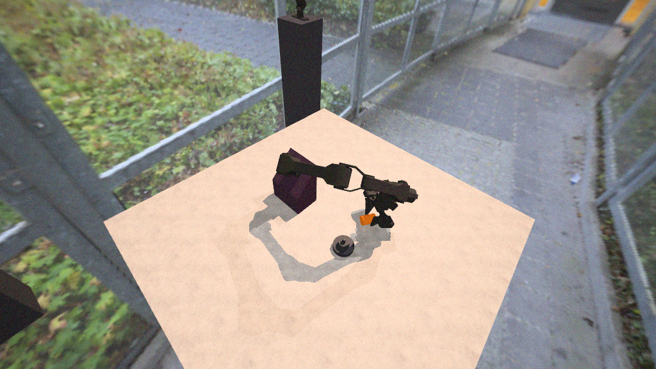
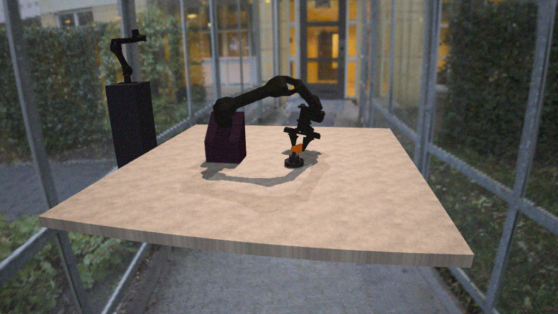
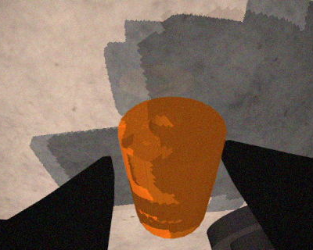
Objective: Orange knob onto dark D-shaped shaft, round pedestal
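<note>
The orange knob [image 1: 366, 220] [image 2: 296, 149] [image 3: 174, 168] lies on its side on the table. My gripper [image 1: 370, 219] [image 2: 298, 148] [image 3: 168, 157] is low over it with the fingers partly open, one on each side. In the wrist view a gap shows between the left finger and the knob; the right fingertip is at the knob's edge, and I cannot tell if it touches. The dark round pedestal [image 1: 343, 252] [image 2: 293, 163] [image 3: 232, 230] stands close by, partly hidden by the right finger in the wrist view. Its upright shaft [image 1: 343, 243] [image 2: 293, 155] is bare. The knob's hole is not clearly visible.
My arm's purple base block [image 1: 295, 193] [image 2: 225, 144] stands on the table [image 1: 290, 307] [image 2: 349, 211], left of the pedestal. A second arm on a dark pillar [image 1: 300, 65] [image 2: 131, 125] stands beyond the table. My arm's shadow falls around the pedestal.
</note>
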Controlling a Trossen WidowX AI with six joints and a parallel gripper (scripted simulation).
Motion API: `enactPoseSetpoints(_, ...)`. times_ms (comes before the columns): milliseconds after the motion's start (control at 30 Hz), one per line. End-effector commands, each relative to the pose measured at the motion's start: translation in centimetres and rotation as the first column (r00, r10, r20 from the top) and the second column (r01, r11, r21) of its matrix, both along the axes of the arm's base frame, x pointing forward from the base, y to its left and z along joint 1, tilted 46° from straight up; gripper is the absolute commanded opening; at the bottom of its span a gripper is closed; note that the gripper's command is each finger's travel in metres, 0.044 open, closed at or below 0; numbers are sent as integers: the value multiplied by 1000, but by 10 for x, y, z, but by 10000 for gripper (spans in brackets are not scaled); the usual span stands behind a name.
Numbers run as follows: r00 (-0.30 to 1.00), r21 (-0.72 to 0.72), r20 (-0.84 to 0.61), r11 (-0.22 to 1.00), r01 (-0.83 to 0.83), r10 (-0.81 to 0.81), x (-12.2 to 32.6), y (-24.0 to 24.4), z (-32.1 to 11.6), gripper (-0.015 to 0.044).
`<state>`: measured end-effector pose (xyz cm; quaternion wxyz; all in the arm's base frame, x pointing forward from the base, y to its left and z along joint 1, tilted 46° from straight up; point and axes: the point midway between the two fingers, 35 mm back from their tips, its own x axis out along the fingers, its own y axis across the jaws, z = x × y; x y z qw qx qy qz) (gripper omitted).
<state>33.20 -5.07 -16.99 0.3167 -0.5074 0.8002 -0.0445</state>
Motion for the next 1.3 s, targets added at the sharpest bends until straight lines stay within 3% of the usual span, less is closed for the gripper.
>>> enactPoseSetpoints(0,1000,-1,-3,1000,-3,3,0,-1,-1,240)
enactPoseSetpoints(233,1000,-1,-3,1000,-3,3,0,-1,-1,240)
enactPoseSetpoints(533,1000,-1,-3,1000,-3,3,0,-1,-1,180)
enactPoseSetpoints(700,1000,5,1,1000,-5,5,0,-1,0,179)
enactPoseSetpoints(1267,986,203,136,972,-118,92,-8,0,14,179)
